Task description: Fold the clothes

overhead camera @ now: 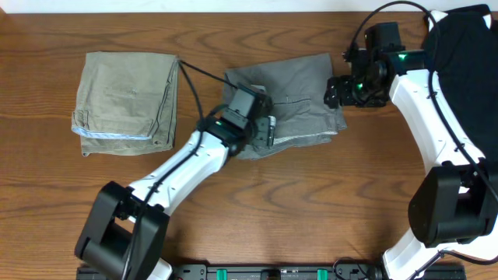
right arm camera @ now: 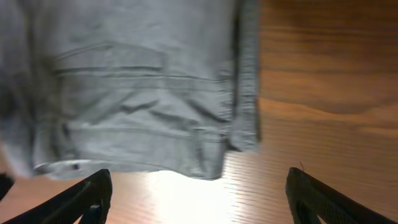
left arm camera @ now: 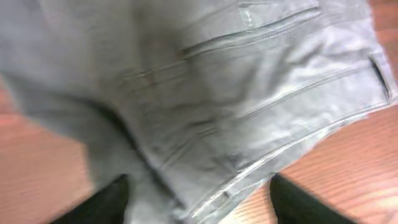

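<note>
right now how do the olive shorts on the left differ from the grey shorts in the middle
Colour: the olive shorts are khaki with a pale-blue edge; the grey shorts are plain grey. Fold: the olive shorts lie neat and square; the grey shorts are rumpled. The left fingers and right fingers stand open at the grey shorts, none near the olive shorts. Both lie on the wooden table.

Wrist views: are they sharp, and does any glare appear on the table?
Left wrist view: the grey shorts are smeared by blur, worst at the left side. Right wrist view: the shorts are softly blurred, and a bright glare patch lies on the table just below their edge. Overhead view: sharp, evenly lit, no strong glare.
</note>
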Available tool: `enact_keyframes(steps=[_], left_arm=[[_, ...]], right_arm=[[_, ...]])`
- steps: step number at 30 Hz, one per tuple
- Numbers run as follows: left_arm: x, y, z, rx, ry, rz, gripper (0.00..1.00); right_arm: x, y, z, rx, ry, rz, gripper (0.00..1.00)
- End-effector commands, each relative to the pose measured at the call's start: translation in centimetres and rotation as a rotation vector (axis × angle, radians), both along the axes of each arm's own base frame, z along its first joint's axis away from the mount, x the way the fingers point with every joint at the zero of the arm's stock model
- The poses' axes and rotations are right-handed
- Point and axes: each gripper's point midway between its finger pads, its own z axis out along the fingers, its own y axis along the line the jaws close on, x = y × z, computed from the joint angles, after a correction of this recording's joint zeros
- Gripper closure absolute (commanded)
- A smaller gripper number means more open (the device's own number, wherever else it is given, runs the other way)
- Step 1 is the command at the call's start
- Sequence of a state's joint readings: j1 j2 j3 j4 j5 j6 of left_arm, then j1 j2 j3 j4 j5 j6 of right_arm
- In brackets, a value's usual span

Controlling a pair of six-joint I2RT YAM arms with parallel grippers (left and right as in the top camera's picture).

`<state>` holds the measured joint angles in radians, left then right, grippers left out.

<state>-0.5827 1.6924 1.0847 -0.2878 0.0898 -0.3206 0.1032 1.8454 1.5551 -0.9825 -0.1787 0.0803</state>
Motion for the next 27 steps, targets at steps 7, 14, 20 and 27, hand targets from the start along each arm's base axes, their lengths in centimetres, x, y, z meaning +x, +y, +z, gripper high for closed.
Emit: enact_keyframes(steps=[7, 14, 20, 27], left_arm=[[-1.5, -2.5, -5.0, 0.035, 0.079, -0.028, 0.50], [-1.9, -0.6, -9.1, 0.111, 0.167, 0.009, 0.50], [1.0, 5.9, -8.9, 0.313, 0.092, 0.098, 0.52], [7.4, 10.6, -6.5, 0.428, -0.137, 0.077, 0.52]], right_arm=[[0.6, -4.2, -0.2, -0.095, -0.005, -0.115, 0.11], [0.5, -4.8, -0.2, -0.096, -0.001, -0.129, 0.01], [0.5, -4.8, -0.2, -0.096, -0.001, -0.129, 0.01], [0.5, -4.8, -0.2, -0.096, -0.002, -0.129, 0.01]])
